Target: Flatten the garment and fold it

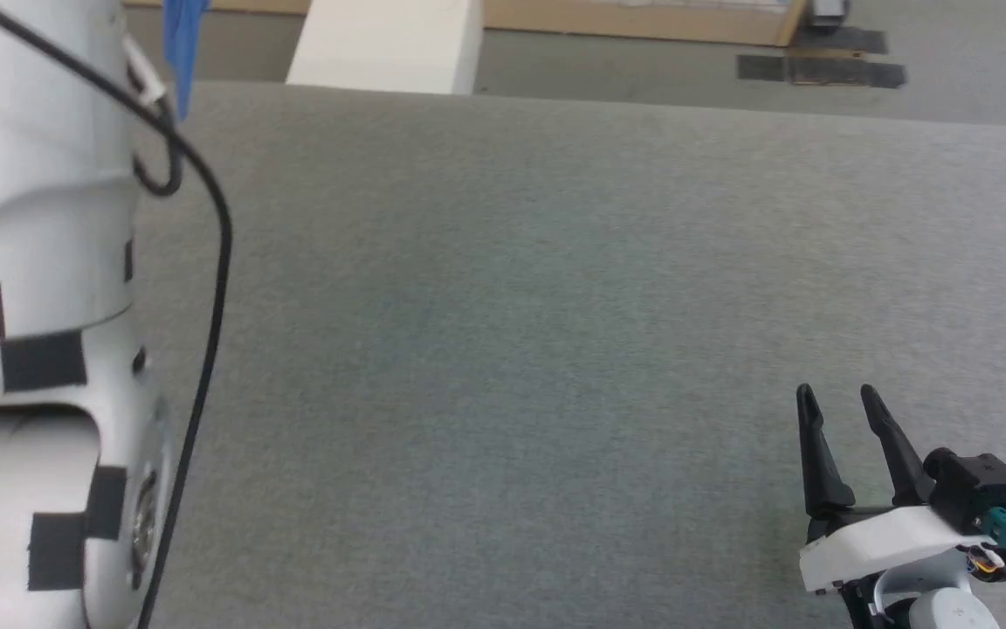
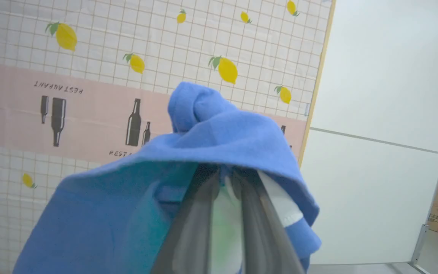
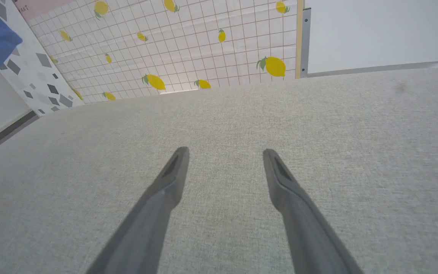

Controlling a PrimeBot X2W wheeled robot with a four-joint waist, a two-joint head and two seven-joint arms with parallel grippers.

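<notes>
Evidently to let it hang loose, the left claw (image 2: 224,173) clamps the shirt (image 2: 219,129) up high, while the right claw (image 1: 837,393) hovers spread and empty over the surface (image 1: 503,306).

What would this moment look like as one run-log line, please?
left gripper: shut on garment, held up | right gripper: open, empty, over grey surface | garment: bunched, not yet flattened

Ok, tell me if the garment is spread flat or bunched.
Bunched: the garment drapes in folds over the left gripper, which is shut on it.
</notes>
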